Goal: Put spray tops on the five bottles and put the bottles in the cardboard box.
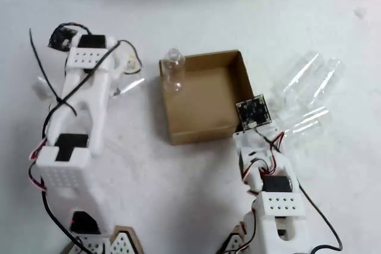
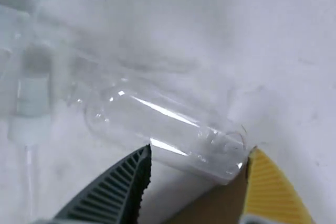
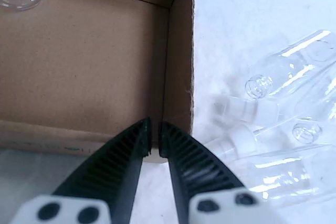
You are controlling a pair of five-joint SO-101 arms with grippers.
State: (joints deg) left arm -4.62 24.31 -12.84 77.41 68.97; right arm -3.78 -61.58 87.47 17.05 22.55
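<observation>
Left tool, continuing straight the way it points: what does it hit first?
Most likely the clear bottle lying crosswise just ahead of the open left tool; depth is unclear.

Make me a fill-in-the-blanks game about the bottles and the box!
1. The cardboard box is coloured ___.
2. The bottle in front of the left gripper lies on its ___.
3. The spray top near that bottle is coloured ___.
Missing words: brown; side; white.
</observation>
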